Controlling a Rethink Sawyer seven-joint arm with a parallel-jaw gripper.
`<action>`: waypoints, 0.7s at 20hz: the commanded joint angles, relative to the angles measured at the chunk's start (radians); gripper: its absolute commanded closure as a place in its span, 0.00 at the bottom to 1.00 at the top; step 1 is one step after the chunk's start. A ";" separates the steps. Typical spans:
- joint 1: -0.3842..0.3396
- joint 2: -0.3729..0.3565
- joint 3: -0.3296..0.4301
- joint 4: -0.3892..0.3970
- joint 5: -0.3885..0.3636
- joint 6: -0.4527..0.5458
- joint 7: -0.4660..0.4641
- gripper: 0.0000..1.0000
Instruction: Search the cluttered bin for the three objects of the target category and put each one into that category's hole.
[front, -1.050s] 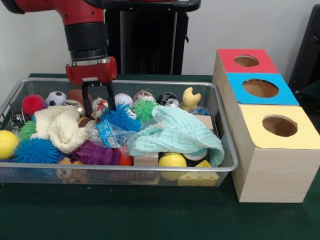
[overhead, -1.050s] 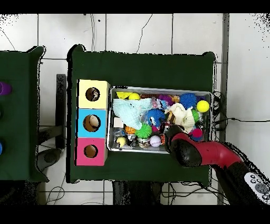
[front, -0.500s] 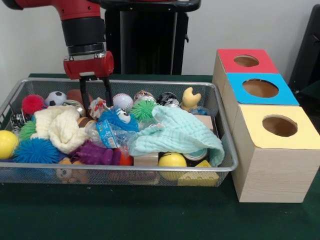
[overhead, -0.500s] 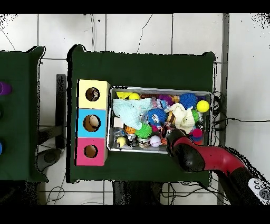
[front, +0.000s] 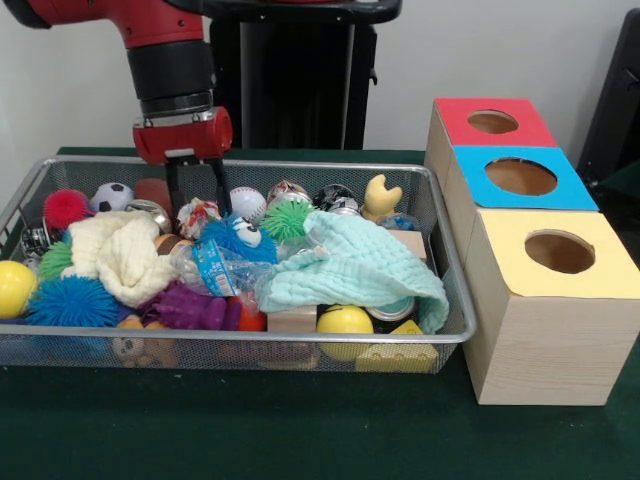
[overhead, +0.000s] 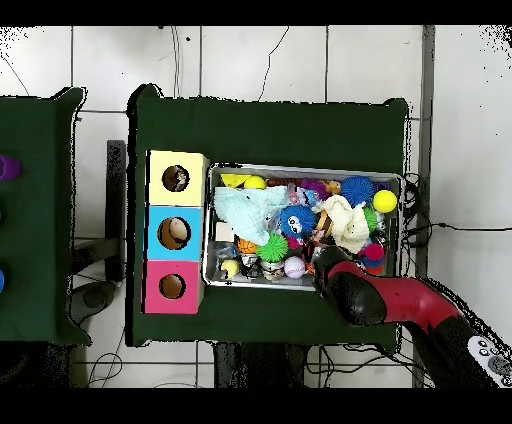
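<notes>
My gripper hangs open at the back left of the wire bin. Its two black fingers straddle a small multi-coloured toy without closing on it. Just in front lies a blue spiky ball with googly eyes, with a green spiky ball to its right and a baseball just behind it. To the right of the bin stand the three boxes with holes: red top, blue top, yellow top. In the overhead view the arm covers the gripper.
The bin also holds a cream cloth, a mint cloth, a plastic bottle, a purple toy, yellow balls, a soccer ball and a pink fuzzy ball. Green cloth covers the table.
The gripper has barely moved. The blue spiky ball it was beside now shows its eyes.
</notes>
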 joint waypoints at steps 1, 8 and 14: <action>0.028 0.068 0.017 -0.044 -0.074 0.052 -0.044 0.00; 0.044 0.088 -0.003 -0.060 -0.087 0.027 -0.036 0.00; 0.060 0.078 -0.013 -0.072 -0.130 -0.002 -0.032 1.00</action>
